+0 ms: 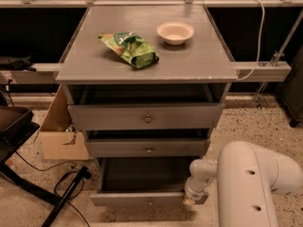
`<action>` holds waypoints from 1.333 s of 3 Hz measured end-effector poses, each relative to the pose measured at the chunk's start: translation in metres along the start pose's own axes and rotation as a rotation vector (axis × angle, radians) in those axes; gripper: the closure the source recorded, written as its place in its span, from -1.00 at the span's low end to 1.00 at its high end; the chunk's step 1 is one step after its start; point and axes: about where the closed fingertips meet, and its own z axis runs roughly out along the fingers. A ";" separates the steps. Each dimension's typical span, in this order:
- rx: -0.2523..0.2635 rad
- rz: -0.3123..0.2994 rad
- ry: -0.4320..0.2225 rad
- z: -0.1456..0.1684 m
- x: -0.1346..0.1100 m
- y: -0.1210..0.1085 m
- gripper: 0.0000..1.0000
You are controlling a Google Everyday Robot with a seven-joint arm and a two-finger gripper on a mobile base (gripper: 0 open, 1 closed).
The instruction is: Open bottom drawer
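Note:
The bottom drawer (142,198) is the lowest of three grey drawers in the cabinet. It is pulled well out, its slim front panel near the frame's bottom edge and its dark inside (144,174) showing. My gripper (195,200) is at the right end of that front panel, under the white arm (251,183). The arm's wrist covers most of it. The top drawer (147,117) and middle drawer (147,149) are each pulled out a little.
A green snack bag (129,48) and a white bowl (175,32) lie on the cabinet top (199,60). A cardboard box (59,126) stands left of the cabinet. Black cables and a stand leg (66,193) lie on the speckled floor at lower left.

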 end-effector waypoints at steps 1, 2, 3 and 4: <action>0.000 0.000 0.000 0.000 0.000 0.000 0.17; 0.000 0.000 0.000 0.000 0.000 0.000 -0.30; 0.000 0.000 0.000 0.000 0.000 0.000 -0.77; 0.000 0.000 0.000 0.000 0.000 0.000 -1.00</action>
